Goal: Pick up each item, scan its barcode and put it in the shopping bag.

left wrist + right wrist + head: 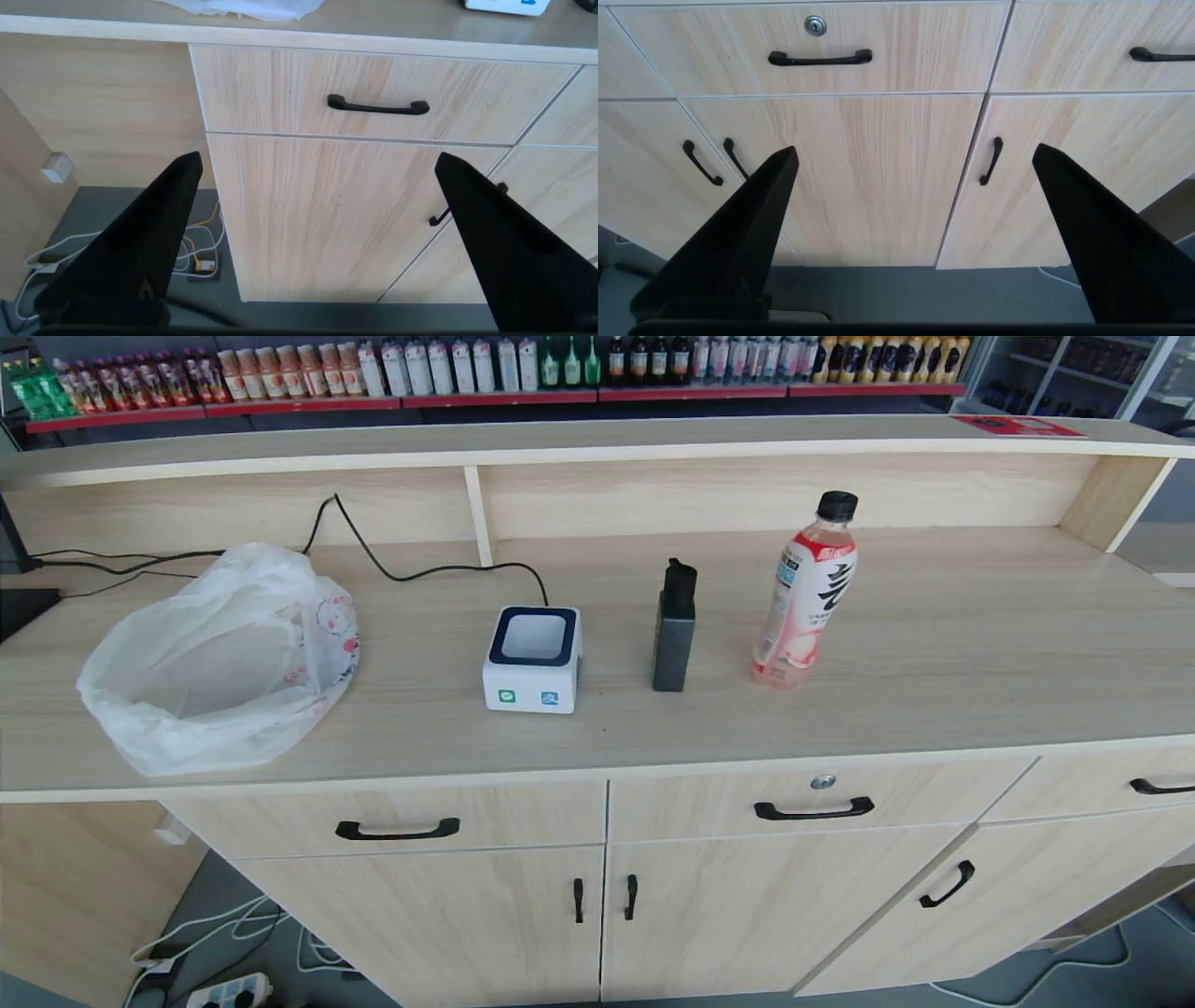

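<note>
Head view: a long pale wood surface (pixel 980 644) runs from side to side, with a raised ledge along its back. Below it stands a cabinet (pixel 747 915) of the same wood, drawers above doors, all with black handles. Behind the ledge a red-edged shelf (pixel 467 401) carries a row of drinks.

On the left part of the surface lies the shopping bag (pixel 219 658), thin white plastic, slumped, its mouth gaping toward the front edge. Right of the middle the bottle (pixel 805 593) stands upright: pink drink, black cap, white and red label. Near the middle sits the scanner (pixel 532 658), a white cube with a dark-framed window on top, apart from the bag. Between scanner and bottle a dark grey container (pixel 674 625) stands upright, near both and touching neither; what it holds cannot be told. A black cord (pixel 411 574) leaves the back of the scanner and trails leftward behind the bag.

The left pincer (pixel 322 252) hangs low in front of the cabinet, beneath the surface's edge, its two dark fingers spread wide with nothing between them; it faces a drawer handle (pixel 378 105) under the bag's end of the surface. The right pincer (pixel 915 243) is likewise spread and holds nothing, facing the cabinet below a drawer with a round lock (pixel 814 25).
</note>
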You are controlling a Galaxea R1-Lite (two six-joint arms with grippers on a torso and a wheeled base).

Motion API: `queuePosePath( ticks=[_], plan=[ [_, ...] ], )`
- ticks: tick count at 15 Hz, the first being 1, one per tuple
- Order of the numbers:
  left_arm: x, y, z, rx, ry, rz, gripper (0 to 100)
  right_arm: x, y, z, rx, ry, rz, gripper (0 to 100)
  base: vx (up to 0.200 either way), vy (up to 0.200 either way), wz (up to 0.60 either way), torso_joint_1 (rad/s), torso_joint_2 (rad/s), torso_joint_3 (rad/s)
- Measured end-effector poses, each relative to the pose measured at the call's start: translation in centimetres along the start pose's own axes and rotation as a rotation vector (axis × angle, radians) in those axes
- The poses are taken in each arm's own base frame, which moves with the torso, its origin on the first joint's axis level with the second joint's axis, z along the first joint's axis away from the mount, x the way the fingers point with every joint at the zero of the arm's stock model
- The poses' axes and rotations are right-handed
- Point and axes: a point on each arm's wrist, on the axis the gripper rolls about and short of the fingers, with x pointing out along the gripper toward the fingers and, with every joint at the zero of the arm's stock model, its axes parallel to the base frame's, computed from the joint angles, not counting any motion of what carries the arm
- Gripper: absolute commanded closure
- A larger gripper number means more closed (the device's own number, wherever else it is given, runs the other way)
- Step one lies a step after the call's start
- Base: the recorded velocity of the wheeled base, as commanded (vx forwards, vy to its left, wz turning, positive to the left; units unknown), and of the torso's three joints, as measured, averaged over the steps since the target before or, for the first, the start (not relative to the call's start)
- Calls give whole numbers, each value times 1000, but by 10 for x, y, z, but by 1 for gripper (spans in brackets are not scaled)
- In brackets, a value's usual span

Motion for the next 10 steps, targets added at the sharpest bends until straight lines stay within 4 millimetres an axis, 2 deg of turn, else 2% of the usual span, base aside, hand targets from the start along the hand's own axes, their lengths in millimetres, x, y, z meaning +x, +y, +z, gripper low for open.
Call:
queuePosePath(
  ticks=[10],
  plan=[
    [0,0,0,0,0,-1,0,0,0,0,-17,-2,2,0,0,0,0,0,0,0]
  ],
)
